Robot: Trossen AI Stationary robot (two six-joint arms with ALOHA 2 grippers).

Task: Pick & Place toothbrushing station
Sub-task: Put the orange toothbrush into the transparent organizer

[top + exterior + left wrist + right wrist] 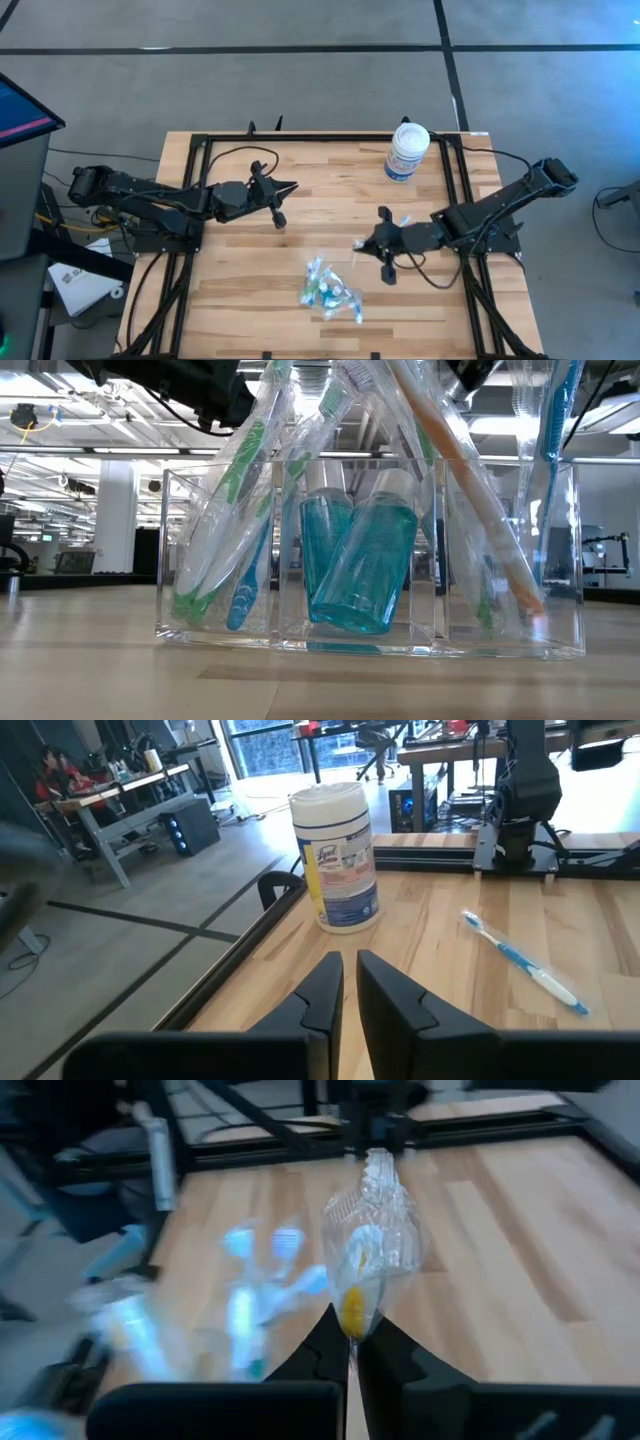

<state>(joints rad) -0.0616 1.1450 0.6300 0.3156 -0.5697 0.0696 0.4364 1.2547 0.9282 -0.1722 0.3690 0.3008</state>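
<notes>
— Where does the clear tray (330,292) sit?
— Near the table's (240,290) front edge, holding wrapped toothbrushes (235,510) and two teal bottles (365,565).

— And the right gripper (352,1342)?
— Clenched on a wrapped toothbrush with an orange handle (365,1260), above the table just beside the tray.

— The left gripper (348,982)?
— Nearly closed, empty, facing the wipes canister (335,858).

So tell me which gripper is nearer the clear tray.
Right. The right gripper hovers just up and right of the clear tray, jaws shut on a wrapped toothbrush; the left gripper sits farther off, up-left.
</notes>
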